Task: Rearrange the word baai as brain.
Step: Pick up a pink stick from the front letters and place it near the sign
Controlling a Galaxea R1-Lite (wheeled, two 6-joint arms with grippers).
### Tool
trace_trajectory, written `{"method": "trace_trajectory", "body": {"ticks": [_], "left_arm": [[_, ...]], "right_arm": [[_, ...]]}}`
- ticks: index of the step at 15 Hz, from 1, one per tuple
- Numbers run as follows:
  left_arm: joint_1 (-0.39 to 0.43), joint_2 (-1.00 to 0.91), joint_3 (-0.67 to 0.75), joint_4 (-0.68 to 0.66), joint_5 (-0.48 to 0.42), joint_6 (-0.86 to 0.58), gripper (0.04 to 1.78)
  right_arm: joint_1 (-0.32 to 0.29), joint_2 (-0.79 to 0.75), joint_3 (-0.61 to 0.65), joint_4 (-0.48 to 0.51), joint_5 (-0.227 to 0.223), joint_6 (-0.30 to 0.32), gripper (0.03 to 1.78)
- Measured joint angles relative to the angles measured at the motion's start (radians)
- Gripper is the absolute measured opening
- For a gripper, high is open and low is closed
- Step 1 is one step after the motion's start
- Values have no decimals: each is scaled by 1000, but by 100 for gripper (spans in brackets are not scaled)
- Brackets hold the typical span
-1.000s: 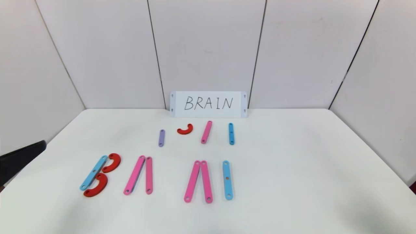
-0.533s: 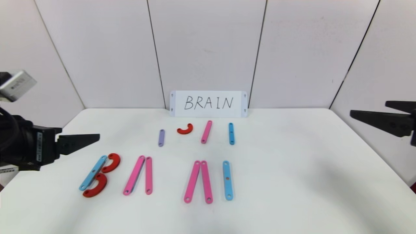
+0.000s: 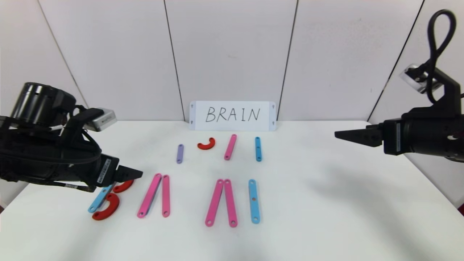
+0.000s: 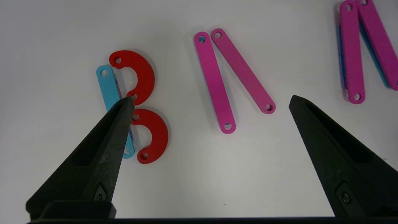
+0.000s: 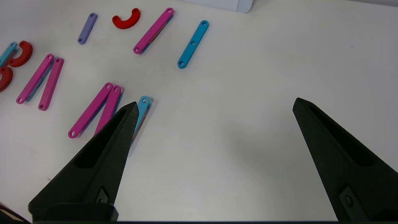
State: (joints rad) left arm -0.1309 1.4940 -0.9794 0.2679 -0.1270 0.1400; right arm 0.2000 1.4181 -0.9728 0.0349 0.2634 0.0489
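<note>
The word baai lies in the front row of the white table point(image 3: 326, 203). Its B is a blue strip point(image 3: 97, 202) with two red curves point(image 3: 108, 209). Two pairs of pink strips, the left pair point(image 3: 154, 195) and the right pair point(image 3: 221, 203), make the A's, and a blue strip point(image 3: 253, 201) is the I. My left gripper point(image 3: 128, 174) hovers open over the first A. In the left wrist view that gripper point(image 4: 211, 99) stands above the pink strips of the first A point(image 4: 214, 81). My right gripper point(image 3: 344, 135) is open and empty, high over the table's right side.
Behind the word lie a purple strip point(image 3: 179, 153), a small red curve point(image 3: 206, 144), a pink strip point(image 3: 230, 146) and a blue strip point(image 3: 257, 149). A white card handwritten BRAIN point(image 3: 232, 116) leans on the back wall. White wall panels enclose the table.
Both arms have come into view from the sides. The left gripper has moved right, over the first A. The right gripper has moved in from the right edge. No piece has moved.
</note>
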Motion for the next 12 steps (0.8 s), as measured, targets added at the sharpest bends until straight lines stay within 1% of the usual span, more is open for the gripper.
{"method": "trace_trajectory", "body": {"ticks": [5, 7, 12], "left_arm": [[-41, 142, -5, -5, 102, -5, 174], [-53, 187, -4, -10, 111, -13, 174], [-69, 265, -5, -40, 121, -55, 174]], "right_arm": [[41, 110, -14, -7, 1, 1, 173], [51, 139, -14, -8, 1, 1, 173], [53, 179, -16, -9, 1, 1, 173]]}}
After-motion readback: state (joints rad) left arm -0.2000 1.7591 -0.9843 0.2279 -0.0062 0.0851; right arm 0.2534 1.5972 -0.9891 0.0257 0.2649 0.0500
